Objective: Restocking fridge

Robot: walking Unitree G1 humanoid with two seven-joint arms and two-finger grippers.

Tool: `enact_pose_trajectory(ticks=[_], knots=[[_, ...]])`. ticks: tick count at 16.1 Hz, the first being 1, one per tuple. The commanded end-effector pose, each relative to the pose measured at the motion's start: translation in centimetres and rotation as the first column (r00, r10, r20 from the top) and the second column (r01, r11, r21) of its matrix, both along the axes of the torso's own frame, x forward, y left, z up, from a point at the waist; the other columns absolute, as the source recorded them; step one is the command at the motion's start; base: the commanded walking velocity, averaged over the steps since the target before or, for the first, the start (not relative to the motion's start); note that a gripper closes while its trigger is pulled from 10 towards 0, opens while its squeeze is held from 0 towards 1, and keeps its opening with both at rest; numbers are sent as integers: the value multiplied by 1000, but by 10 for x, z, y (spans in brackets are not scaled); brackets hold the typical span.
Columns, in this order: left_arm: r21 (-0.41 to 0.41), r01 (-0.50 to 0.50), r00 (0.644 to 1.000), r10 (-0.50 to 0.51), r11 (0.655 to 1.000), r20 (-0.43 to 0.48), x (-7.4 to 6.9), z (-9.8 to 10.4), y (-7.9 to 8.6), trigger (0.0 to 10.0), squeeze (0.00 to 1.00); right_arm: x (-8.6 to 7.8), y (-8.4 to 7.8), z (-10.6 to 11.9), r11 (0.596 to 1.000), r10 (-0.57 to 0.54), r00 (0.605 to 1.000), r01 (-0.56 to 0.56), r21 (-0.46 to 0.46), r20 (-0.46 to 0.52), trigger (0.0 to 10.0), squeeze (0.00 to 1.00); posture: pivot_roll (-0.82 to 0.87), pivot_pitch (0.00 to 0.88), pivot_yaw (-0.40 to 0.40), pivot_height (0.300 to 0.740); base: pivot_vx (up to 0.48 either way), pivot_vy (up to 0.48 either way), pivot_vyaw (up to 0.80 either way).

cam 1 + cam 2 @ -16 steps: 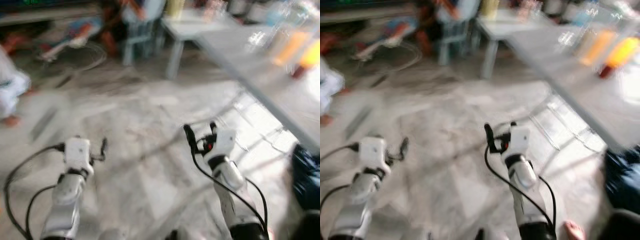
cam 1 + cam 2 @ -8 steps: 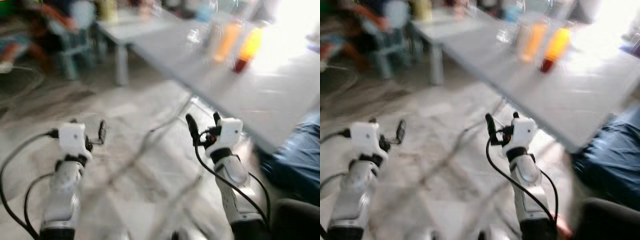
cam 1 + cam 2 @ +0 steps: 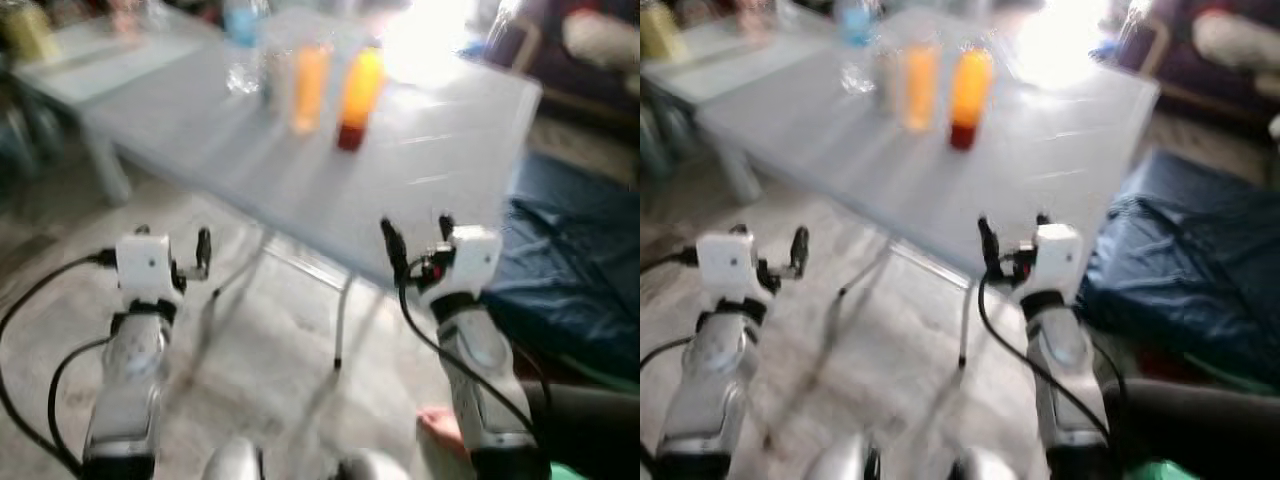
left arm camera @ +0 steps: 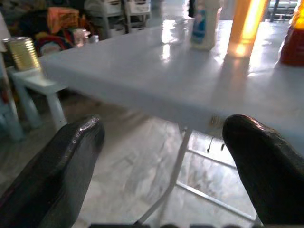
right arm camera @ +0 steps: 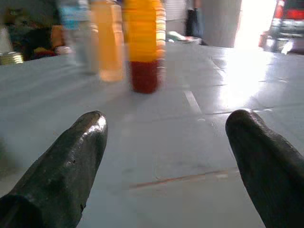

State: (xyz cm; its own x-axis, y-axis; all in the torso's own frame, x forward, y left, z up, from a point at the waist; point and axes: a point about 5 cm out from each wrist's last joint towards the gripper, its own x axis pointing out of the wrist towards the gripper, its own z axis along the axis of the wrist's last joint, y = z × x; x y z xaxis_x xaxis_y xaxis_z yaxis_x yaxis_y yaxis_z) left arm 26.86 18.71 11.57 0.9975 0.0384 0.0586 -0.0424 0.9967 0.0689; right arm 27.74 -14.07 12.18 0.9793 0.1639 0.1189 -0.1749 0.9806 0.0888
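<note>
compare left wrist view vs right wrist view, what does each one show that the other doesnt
The left wrist view alone has the floor under the grey table, a table leg, a small side table bearing a gold can, and a white bottle with a blue label. The right wrist view alone looks across the tabletop, with bright glare at its far side and the orange bottle with a dark red base seen nearly whole. Both share the table, the paler orange bottle, and two open black fingers apart with nothing between them.
</note>
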Motion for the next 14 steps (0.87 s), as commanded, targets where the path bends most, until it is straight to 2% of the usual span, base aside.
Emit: enact_pose_trajectory(ticks=[1,8,14], knots=[[-18,21,1000,-21,1000,14,5,6,-9,10000,0,-2,-8,3,1000,-26,1000,26,-4,7,10000,0,65,110,-61,740,341,337,-750],[-4,42,999,-42,999,17,9,5,-12,10000,0,-8,-5,-2,1000,-16,1000,16,-3,-5,10000,0,69,98,-70,740,281,389,0],[-6,77,997,-77,997,1,11,2,-18,10000,0,-8,-4,-4,1000,-23,1000,23,-20,-16,10000,0,58,101,-59,740,0,423,0]])
